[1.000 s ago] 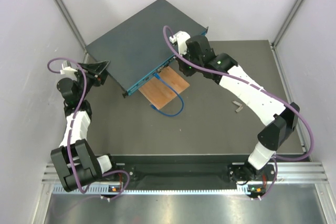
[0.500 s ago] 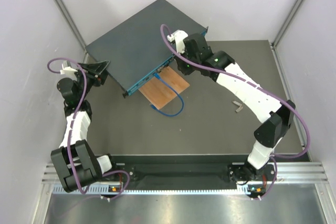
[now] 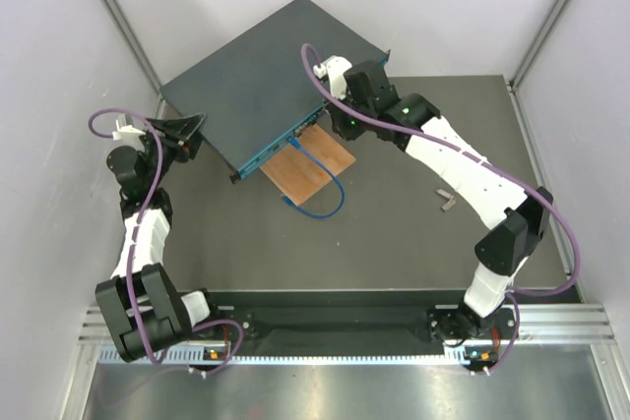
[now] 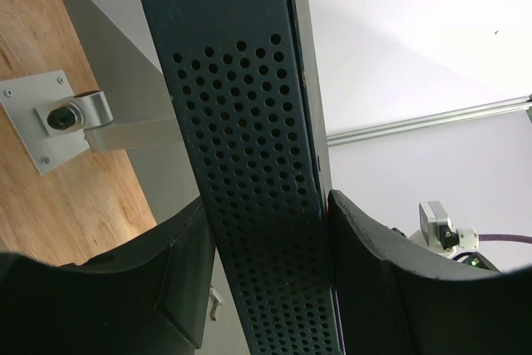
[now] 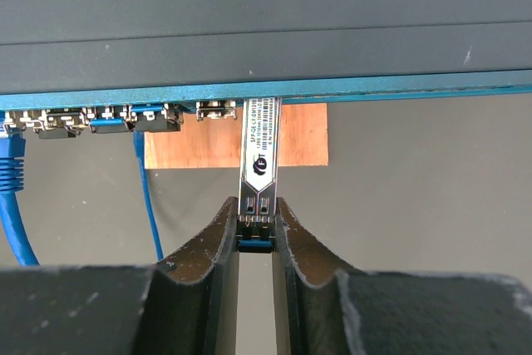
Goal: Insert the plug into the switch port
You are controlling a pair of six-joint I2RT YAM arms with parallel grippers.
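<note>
Right wrist view: right claw (image 5: 256, 222) clamped on plug (image 5: 259, 151) tail; plug nose at switch (image 5: 249, 22) port mouth, straight ahead of claw. Left claw (image 4: 266, 239) clamped across switch side. Risk: slight tilt jams plug on port lip.

Matt painted metal is seen on the switch (image 3: 261, 81), perforated along one side; the plug (image 5: 259, 164) is sheathed in shiny metal; the board (image 3: 313, 168) is shown as smooth wood.
</note>
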